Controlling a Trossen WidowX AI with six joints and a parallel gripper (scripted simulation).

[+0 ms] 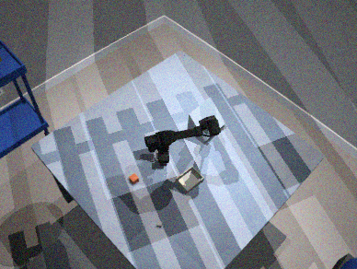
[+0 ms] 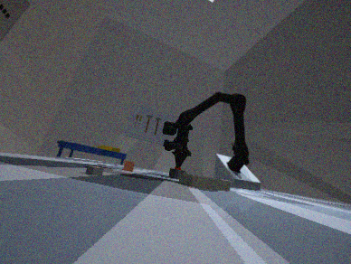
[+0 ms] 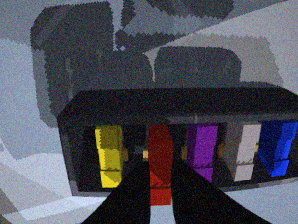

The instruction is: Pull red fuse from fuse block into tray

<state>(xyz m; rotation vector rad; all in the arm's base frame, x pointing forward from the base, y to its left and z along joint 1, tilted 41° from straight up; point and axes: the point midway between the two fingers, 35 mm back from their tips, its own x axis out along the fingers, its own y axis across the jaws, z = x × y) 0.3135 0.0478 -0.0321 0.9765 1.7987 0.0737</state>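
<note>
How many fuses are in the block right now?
5, left to right in the wrist view: yellow fuse, red fuse between the gripper fingers, purple fuse, white fuse, blue fuse.

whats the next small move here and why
Probably a slow, straight lift. The tool is shut on the red fuse, which still sits in the fuse block between the yellow fuse and purple fuse, so sideways drift risks touching them.
</note>
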